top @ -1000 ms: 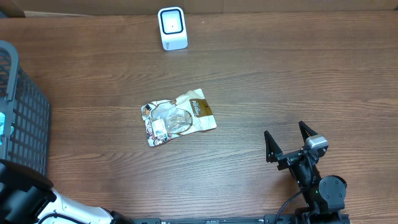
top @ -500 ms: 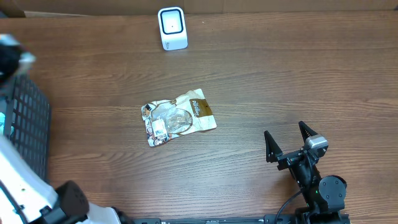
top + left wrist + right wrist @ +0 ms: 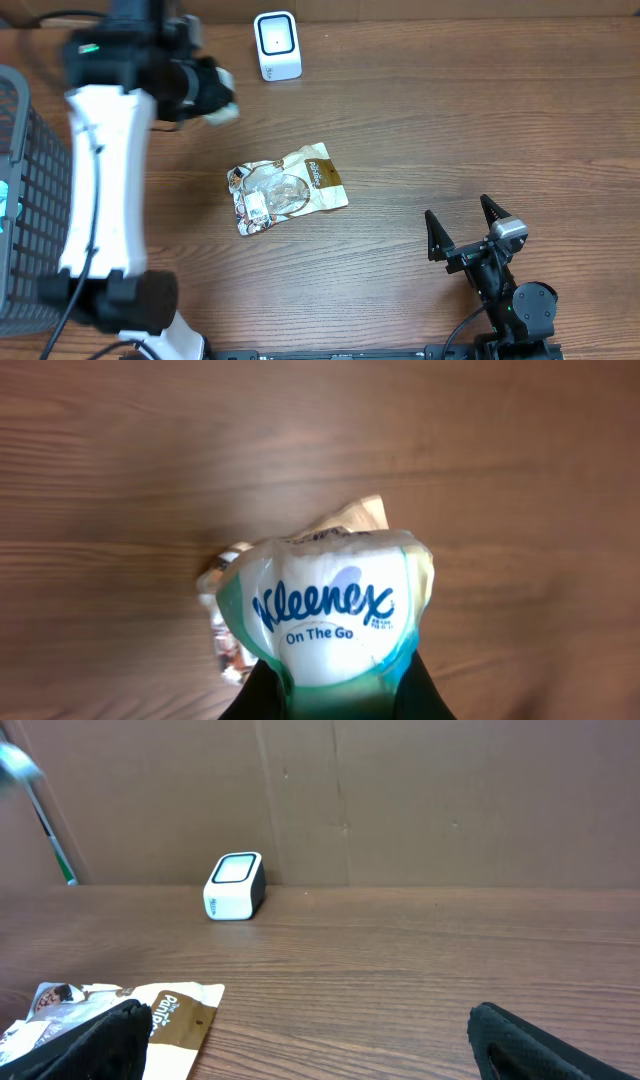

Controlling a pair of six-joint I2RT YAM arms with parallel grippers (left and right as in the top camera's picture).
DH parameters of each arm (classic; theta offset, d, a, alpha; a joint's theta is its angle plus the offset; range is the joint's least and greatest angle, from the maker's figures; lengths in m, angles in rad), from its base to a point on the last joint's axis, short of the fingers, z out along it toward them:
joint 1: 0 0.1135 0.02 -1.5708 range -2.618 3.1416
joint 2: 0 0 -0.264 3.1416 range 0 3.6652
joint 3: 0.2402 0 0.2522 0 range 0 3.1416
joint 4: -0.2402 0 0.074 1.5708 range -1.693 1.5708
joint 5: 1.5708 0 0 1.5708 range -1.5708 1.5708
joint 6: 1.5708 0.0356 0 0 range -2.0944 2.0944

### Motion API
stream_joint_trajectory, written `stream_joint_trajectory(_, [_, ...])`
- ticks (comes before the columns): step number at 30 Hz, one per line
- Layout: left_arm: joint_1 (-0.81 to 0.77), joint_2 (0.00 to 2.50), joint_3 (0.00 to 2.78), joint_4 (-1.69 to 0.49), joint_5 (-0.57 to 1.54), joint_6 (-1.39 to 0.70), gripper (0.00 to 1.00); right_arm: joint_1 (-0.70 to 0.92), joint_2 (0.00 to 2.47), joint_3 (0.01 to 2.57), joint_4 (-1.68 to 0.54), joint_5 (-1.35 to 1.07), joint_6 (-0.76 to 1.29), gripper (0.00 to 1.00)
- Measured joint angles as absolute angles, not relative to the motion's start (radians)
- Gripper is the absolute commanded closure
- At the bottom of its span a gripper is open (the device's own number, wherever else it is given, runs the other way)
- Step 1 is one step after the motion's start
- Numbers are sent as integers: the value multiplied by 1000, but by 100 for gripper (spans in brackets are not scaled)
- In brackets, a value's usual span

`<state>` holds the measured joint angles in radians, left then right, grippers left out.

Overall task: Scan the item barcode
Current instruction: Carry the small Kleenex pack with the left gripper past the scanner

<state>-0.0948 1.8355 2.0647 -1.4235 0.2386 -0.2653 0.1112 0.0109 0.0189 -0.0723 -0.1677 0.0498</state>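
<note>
We judge the Kleenex pack [image 3: 330, 615] soft, light and slippery-filmed — best pinched at 1 end, where our left pincer [image 3: 340, 695] clamps it; the right pincer [image 3: 457, 208] gapes wide, empty.

A soft white Kleenex On The Go tissue pack [image 3: 330, 610] with teal edges, pinched at its lower end, is held in the air just left of and a little nearer than the small white scanner [image 3: 277, 45], which stands upright at the far edge.
</note>
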Motion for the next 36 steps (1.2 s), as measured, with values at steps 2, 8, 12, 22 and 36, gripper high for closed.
stream_joint_trajectory(2, [-147,1879,2035,-1391,238,-265,96,111,11,19,-72,-168,49,0])
stream_joint_trajectory(8, [-294,2031,2007,-1328,236,-266,96,111,11,19,-73,-168,49,0])
stream_joint_trajectory(12, [-381,2115,2006,-1308,236,-278,96,111,11,19,-72,-168,49,0])
stream_joint_trajectory(22, [-548,2306,2005,-1257,218,-377,95,111,11,19,-72,-168,50,0])
stream_joint_trajectory(36, [-583,2355,2008,-1264,140,-496,42,111,11,19,-72,-168,49,0])
